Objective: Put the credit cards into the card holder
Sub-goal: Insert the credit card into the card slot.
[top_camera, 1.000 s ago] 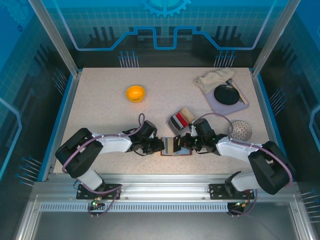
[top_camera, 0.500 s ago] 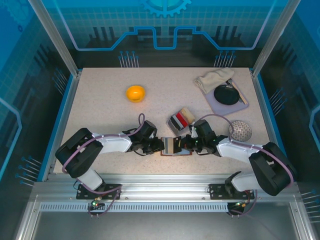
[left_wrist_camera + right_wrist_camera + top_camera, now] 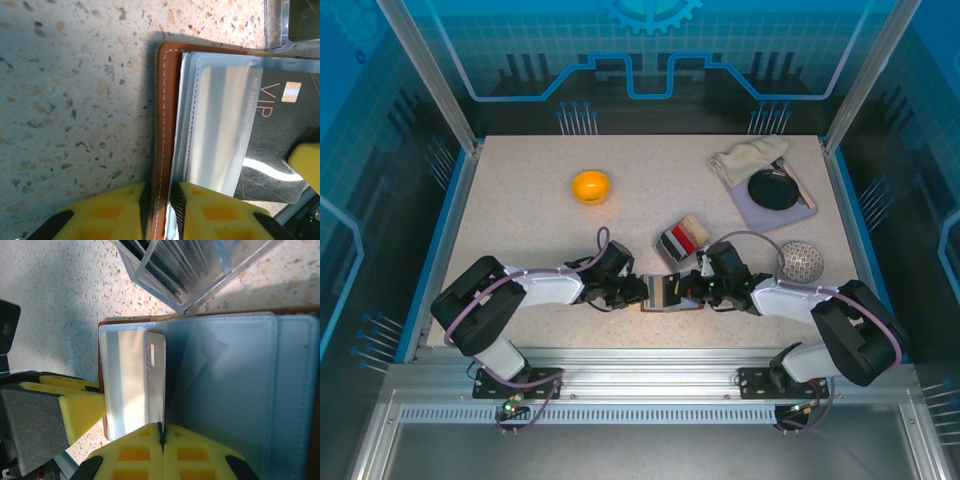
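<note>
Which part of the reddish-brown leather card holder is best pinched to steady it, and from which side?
Probably the stitched cover border of the reddish-brown leather card holder, from its outer edge, opposite the protruding black VIP card, as the left tool grips it. That thin flat border sticks out past the clear sleeves, so their mouths stay unblocked.

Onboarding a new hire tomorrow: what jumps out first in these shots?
At the table's near middle lies an open brown wallet. The left gripper clamps its leather edge, while the right gripper pinches a card edge-on over the pockets. An orange bowl sits alone at the back left.
</note>
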Controlling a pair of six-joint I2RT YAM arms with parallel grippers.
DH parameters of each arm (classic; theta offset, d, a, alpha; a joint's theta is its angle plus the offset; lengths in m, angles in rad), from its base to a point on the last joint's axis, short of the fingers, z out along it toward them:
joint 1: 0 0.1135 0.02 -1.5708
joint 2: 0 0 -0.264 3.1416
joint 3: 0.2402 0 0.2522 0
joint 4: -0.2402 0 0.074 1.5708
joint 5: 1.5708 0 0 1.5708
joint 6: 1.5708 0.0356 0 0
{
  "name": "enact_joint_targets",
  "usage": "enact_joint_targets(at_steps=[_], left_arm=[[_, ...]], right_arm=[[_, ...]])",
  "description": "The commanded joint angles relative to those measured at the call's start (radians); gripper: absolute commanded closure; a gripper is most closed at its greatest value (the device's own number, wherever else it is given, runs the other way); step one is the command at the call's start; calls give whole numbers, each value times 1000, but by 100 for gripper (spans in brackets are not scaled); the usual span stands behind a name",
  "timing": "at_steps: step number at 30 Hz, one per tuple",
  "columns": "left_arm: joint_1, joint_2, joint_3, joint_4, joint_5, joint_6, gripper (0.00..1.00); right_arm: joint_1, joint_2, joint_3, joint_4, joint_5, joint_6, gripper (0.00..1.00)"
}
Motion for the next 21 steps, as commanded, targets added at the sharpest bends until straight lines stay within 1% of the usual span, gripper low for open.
enact_joint_targets(at_steps=[1, 5, 8, 15, 19, 21], left_arm=[[-7, 8, 7, -31, 10, -6, 74], [-6, 8, 6, -34, 7, -5, 75], [-7, 8, 2, -30, 7, -5, 75], [-7, 7, 6, -31, 1, -4, 74], [-6, 10, 10, -35, -1, -2, 75], [-7, 9, 11, -39, -6, 0, 75]], right_arm=[[28, 36, 4, 26, -11, 22, 96], [27, 28, 11, 3, 10, 11, 95], [37, 51, 14, 37, -36, 16, 95], [75, 84, 58, 21, -35, 9, 91], [78, 83, 93, -47, -21, -18, 88], [73, 76, 121, -127, -4, -52, 84]])
